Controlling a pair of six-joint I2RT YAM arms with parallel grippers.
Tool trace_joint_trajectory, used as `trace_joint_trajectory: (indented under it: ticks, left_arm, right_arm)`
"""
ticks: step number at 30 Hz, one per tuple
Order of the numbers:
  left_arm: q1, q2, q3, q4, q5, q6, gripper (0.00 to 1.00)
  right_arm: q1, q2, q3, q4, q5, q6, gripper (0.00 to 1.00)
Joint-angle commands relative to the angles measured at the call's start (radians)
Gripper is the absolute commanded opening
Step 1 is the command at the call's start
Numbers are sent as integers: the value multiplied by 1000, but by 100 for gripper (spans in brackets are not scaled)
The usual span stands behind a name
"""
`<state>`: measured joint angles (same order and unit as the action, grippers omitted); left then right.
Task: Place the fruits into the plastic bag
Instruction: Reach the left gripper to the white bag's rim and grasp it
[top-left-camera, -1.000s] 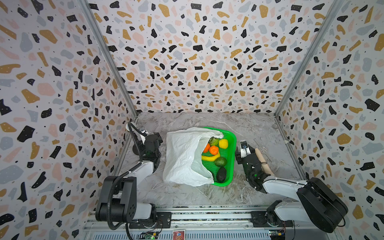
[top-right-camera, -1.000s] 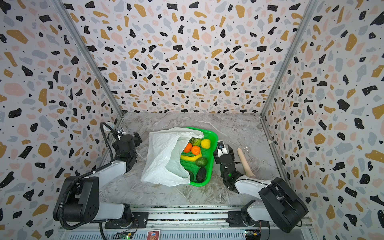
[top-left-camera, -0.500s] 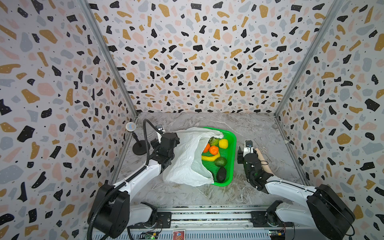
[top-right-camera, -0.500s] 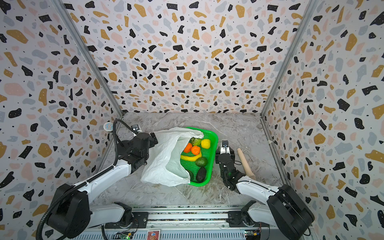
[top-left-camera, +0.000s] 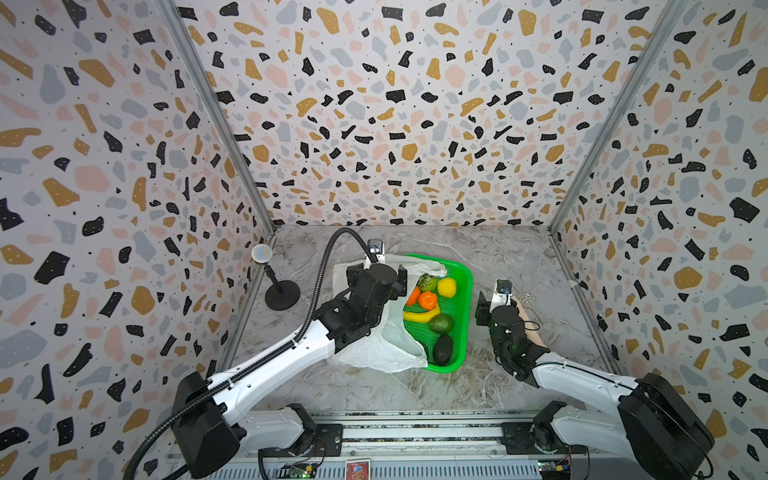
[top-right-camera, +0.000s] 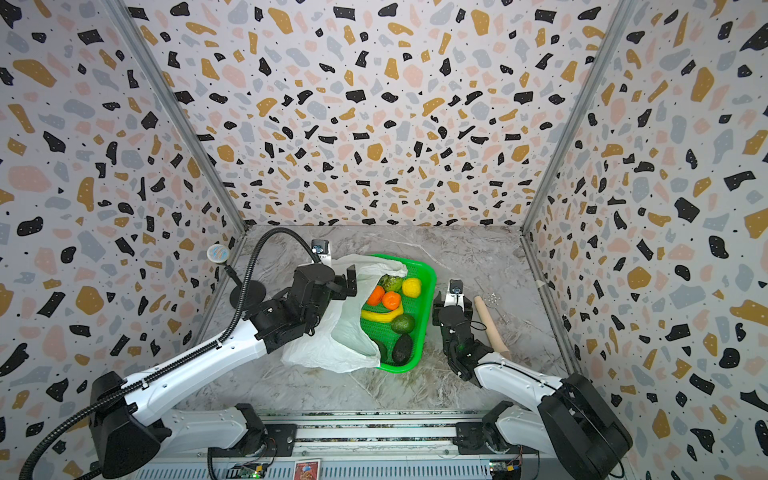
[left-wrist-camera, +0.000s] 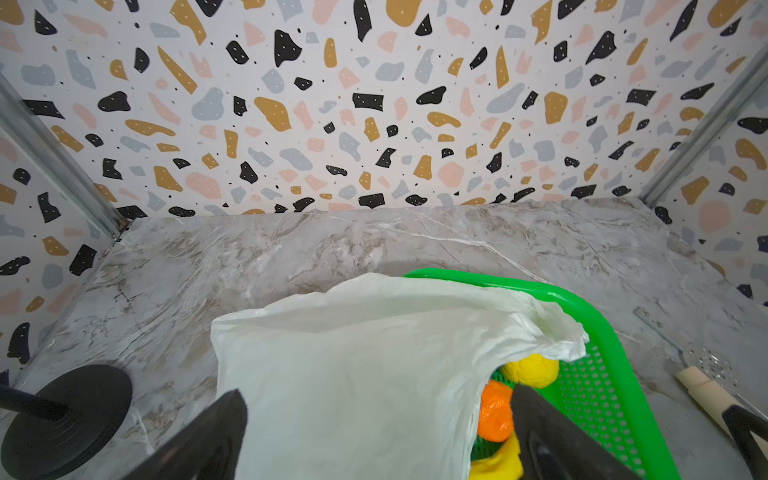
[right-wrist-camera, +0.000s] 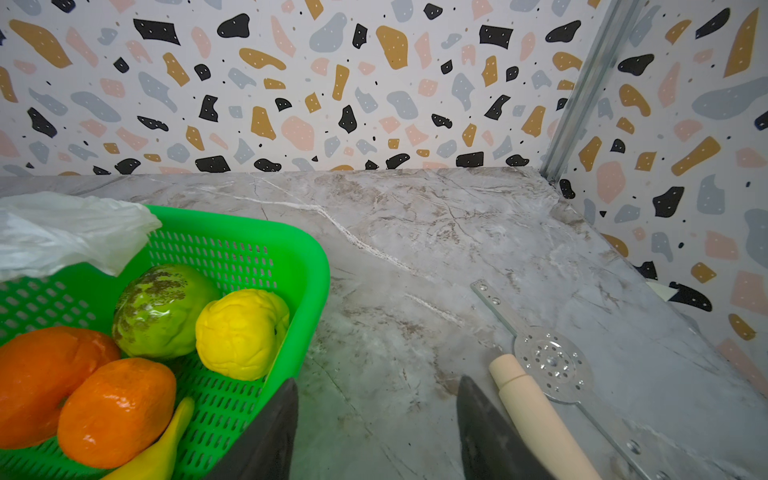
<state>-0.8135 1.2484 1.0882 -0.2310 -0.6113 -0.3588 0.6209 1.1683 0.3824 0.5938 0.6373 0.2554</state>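
The large, crinkly, translucent white plastic bag lies where it lay a second ago. It is flat on the grey marbled counter, with its right edge draped over the left and far sides of the bright green perforated plastic tray. The toy fruits sit unmoved in the tray, none of them in the bag. There are two glossy orange rounds, a curved yellow banana, a wrinkled yellow lemon-like one, a bumpy green one and two dark green avocados at the near end.

The left arm has changed. A second ago it was folded back by the left wall; now it stretches out, and the left gripper hangs over the far part of the bag. Its black fingers are spread wide and hold nothing; whether they touch the film I cannot tell. A black round-based stand with a small disc head now shows at the far left.

The right gripper has barely shifted. It sits low over the bare strip between the tray's right rim and a smooth beige wooden peg-like stick, with its jaws partly apart and nothing in them. At the stick's far tip lies a thin round perforated metal plate on a flat strip. The draped bag hides the tray's left part. Terrazzo-speckled walls enclose the counter.
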Motion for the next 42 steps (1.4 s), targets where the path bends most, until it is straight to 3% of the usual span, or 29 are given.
trace_joint_trajectory:
  ticks: [1,11,21,25,32,33,37,42]
  left_arm:
    - [-32,43,83,-178,22,-12,100]
    - [-53,230,354,-532,84,-5,99]
    - [-55,295,348,-620,132,-85,99]
    - [-55,316,335,-656,69,-130,100]
    - [-53,291,319,-604,56,-162,70]
    - [-52,287,316,-593,71,-157,61]
    - [-13,250,286,-507,205,-132,31]
    - [91,130,174,-296,411,-87,8]
  right_arm:
    - [-4,-14,31,-15,-7,28,62]
    - [-3,-18,26,-26,-10,49,63]
    - [-3,-26,16,-15,-7,49,64]
    - [-3,-27,16,-14,-7,50,64]
    - [-3,-28,15,-15,-7,47,65]
    - [-3,-27,16,-16,-7,47,65]
    - [-3,-28,16,-17,-9,46,65]
    - [3,-33,31,-14,-92,24,65]
